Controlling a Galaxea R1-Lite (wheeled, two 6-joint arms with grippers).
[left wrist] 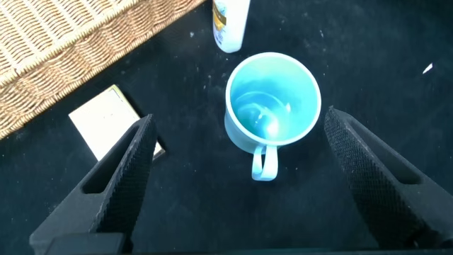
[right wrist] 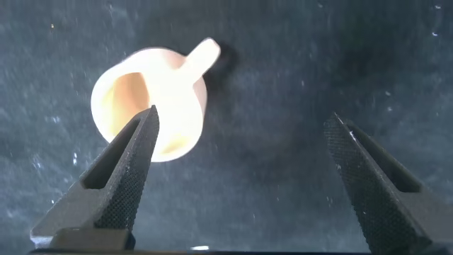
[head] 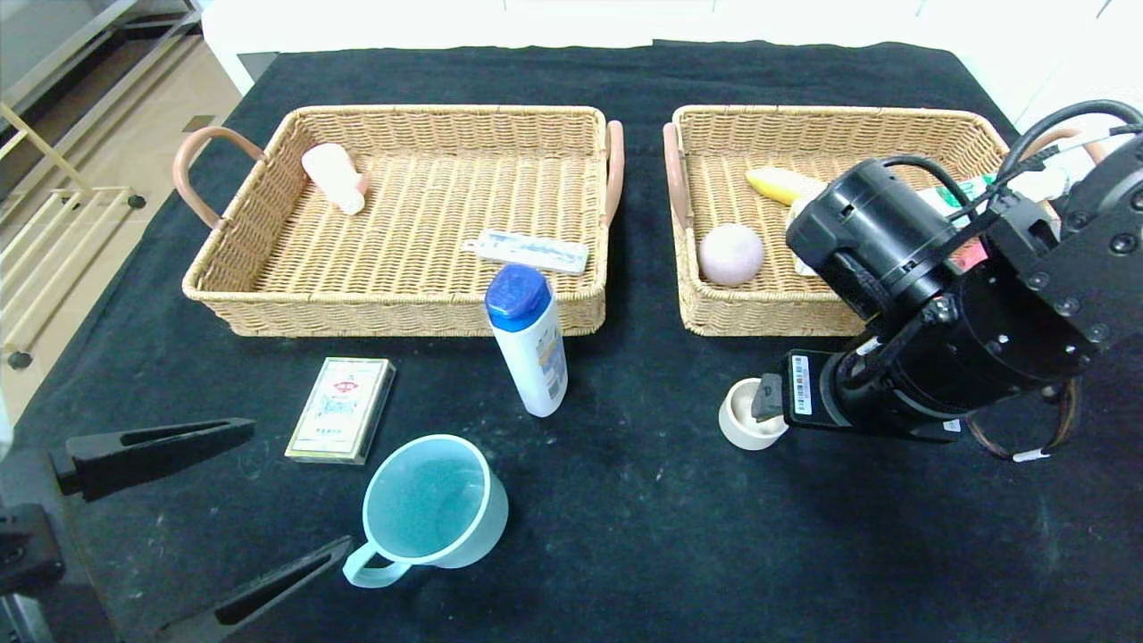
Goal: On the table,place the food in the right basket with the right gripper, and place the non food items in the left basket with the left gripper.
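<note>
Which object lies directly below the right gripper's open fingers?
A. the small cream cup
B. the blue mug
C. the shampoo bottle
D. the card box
A: the right wrist view shows the small cream cup under the right gripper, one of its fingers crossing the cup's rim.

The bench (head: pixel 625 554) wears a black cloth. Both wicker baskets (head: pixel 402 295) are tan with pinkish-brown handles. The mug (left wrist: pixel 272 103) between the left black fingers (left wrist: pixel 117 180) is pale blue. The bottle (head: pixel 531 344) is white with a blue cap. The small cup (right wrist: pixel 152 99) beside one of the right fingers is cream.
</note>
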